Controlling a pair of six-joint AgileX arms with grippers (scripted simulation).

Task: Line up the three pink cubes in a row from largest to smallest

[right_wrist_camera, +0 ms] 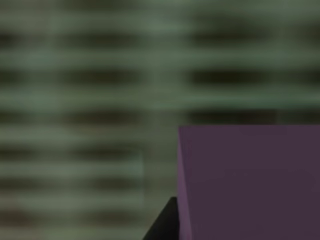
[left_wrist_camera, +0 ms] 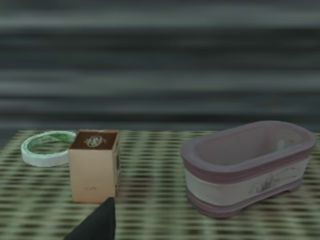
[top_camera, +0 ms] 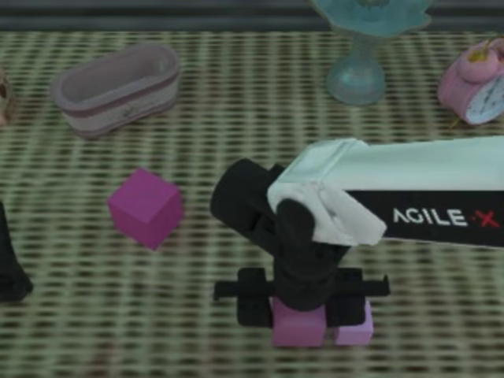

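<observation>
**Reaching down over the medium cube at the near edge**

Reaching in from the right side of the table (top_camera: 236,102), my right arm hangs its tool (top_camera: 301,303) straight over the medium pink cube (top_camera: 298,327), at about 6 o'clock from the table's middle. Its dark fingers (top_camera: 253,309) stand on either side of that cube, pinching it. The small pale cube (top_camera: 356,329) sits just beside the medium one at its 3 o'clock, apparently touching. The large magenta cube (top_camera: 146,208) lies well apart from the pair, toward 10 o'clock from them, turned at an angle. In the right wrist view the medium pink cube (right_wrist_camera: 250,182) fills the lower corner, close to the lens.

My left arm is parked at the table's left edge, its tool (top_camera: 9,272) barely in view; I cannot tell how its fingers stand.

An oval tub (top_camera: 118,87) stands at 11 o'clock, a blue vase (top_camera: 358,71) at 1 o'clock, and a pink alarm clock (top_camera: 476,87) at 2 o'clock. The left wrist view also shows a tan box (left_wrist_camera: 94,167) and a tape roll (left_wrist_camera: 46,148).
</observation>
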